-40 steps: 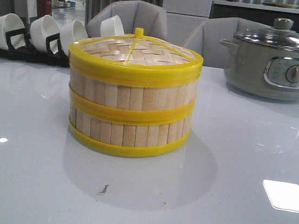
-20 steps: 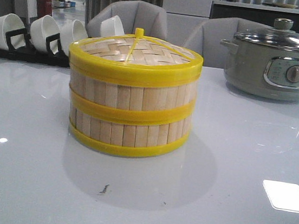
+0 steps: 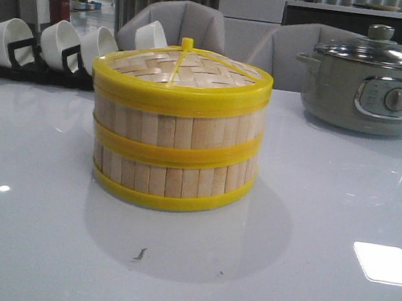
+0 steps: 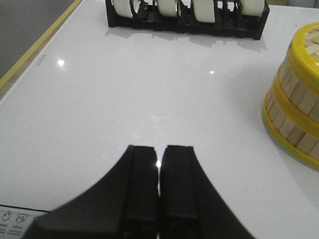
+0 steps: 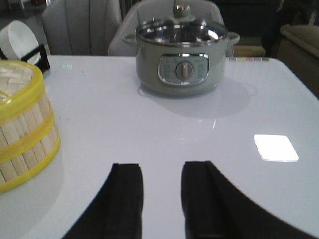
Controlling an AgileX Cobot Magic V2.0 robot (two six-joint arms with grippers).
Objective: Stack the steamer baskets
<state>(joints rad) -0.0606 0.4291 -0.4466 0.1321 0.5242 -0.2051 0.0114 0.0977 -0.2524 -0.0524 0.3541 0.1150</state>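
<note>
Two steamer baskets (image 3: 174,151) stand stacked under their lid (image 3: 184,69), in front of the bowl rack (image 3: 21,62). Beside that stack, the left gripper (image 4: 158,162) hovers low over the table (image 3: 317,282) with jaws pressed together. On the stack's other side, the right gripper (image 5: 160,181) hangs with jaws apart, empty.

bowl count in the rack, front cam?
4 white bowls in the black rack at the table's far left: one at the left end, next, third, fourth behind the steamer stack, partly hidden; more may be hidden.

Steamer baskets (image 4: 295,99) cropped in wrist views
</note>
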